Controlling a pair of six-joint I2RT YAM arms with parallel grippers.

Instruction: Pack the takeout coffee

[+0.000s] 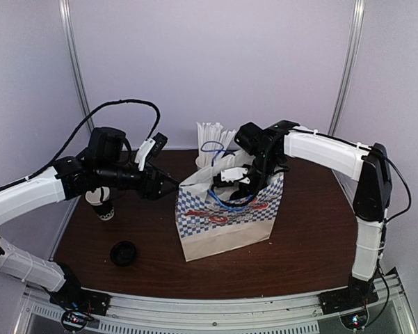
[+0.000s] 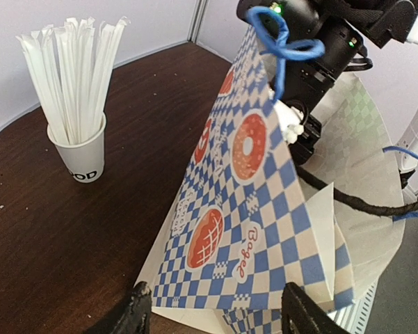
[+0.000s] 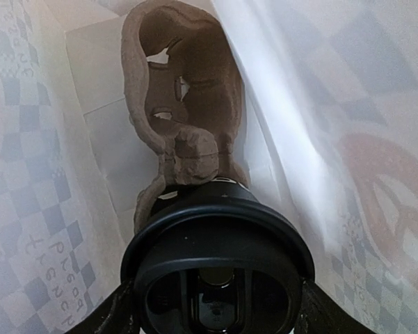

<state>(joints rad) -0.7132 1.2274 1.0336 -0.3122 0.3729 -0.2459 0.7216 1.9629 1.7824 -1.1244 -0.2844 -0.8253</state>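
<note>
Reaching down into the standing blue-and-white checked paper bag [image 1: 226, 221] with the right gripper [image 3: 217, 309], fingers clamped either side of the black, plastic-lidded takeout coffee [image 3: 219, 233], a brown moulded-pulp cup carrier [image 3: 184, 104] just beyond it inside the bag. Holding the left gripper [image 2: 215, 309] at the bag's left upper edge, fingers apart with the checked paper edge between them; touching or not, cannot tell.

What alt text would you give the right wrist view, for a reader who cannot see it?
A black-lidded takeout coffee sits between the two fingers of the right hand, inside a paper bag. Beyond it, a brown pulp carrier lies deeper in the bag, whose checked print shows faintly through the paper.
</note>
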